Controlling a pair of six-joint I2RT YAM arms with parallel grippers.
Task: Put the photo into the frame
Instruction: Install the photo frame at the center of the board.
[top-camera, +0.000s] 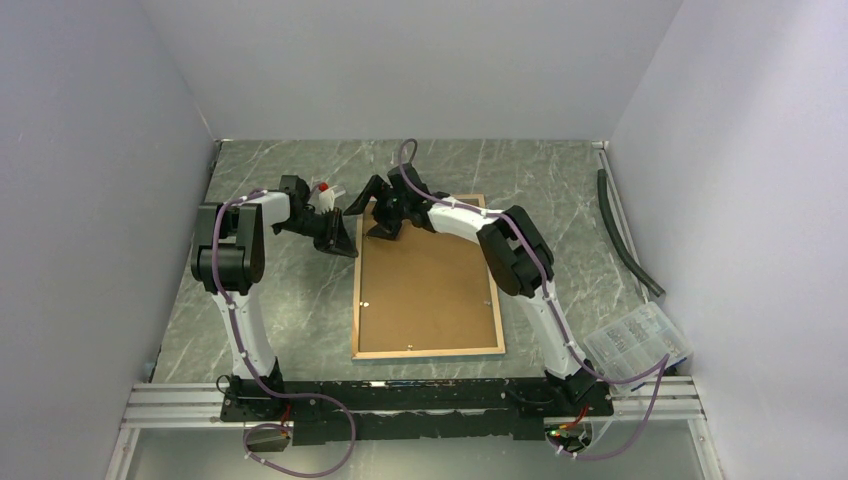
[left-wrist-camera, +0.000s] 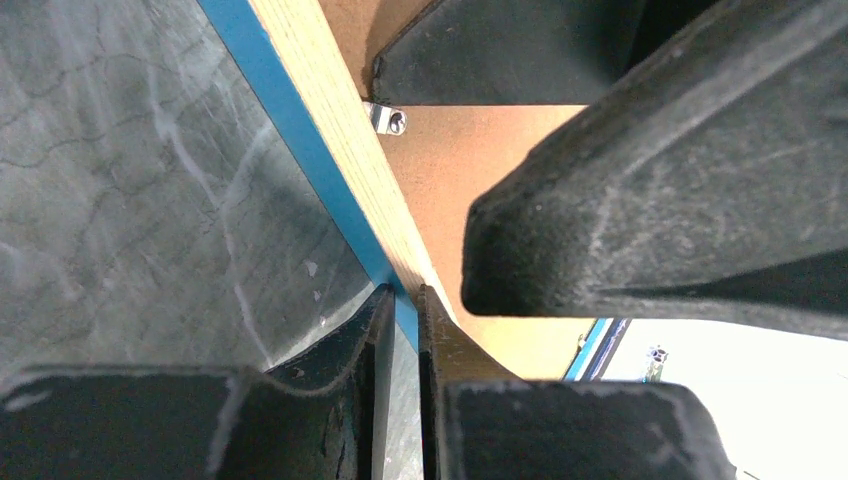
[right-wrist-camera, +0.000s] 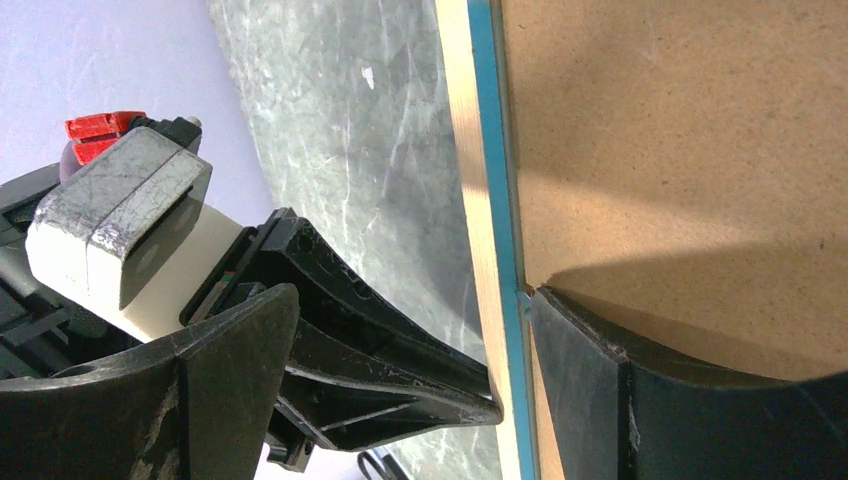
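The frame (top-camera: 428, 352) lies face down on the table, with its pale wood back rim up and the brown backing board (top-camera: 425, 285) inside it. My left gripper (top-camera: 345, 243) is shut on the rim at the left side, about a third of the way down from the far left corner. In the left wrist view the jaws (left-wrist-camera: 403, 300) pinch the blue and wood edge (left-wrist-camera: 330, 110). My right gripper (top-camera: 383, 215) is open over the same corner. In the right wrist view (right-wrist-camera: 410, 300) it straddles the rim (right-wrist-camera: 465, 150), with one finger (right-wrist-camera: 600, 390) on the board (right-wrist-camera: 680, 130). The photo is hidden.
A small metal tab (left-wrist-camera: 390, 120) sits on the board at the rim. A clear plastic packet (top-camera: 640, 345) lies at the near right. A dark hose (top-camera: 625, 235) runs along the right wall. Walls close in on three sides.
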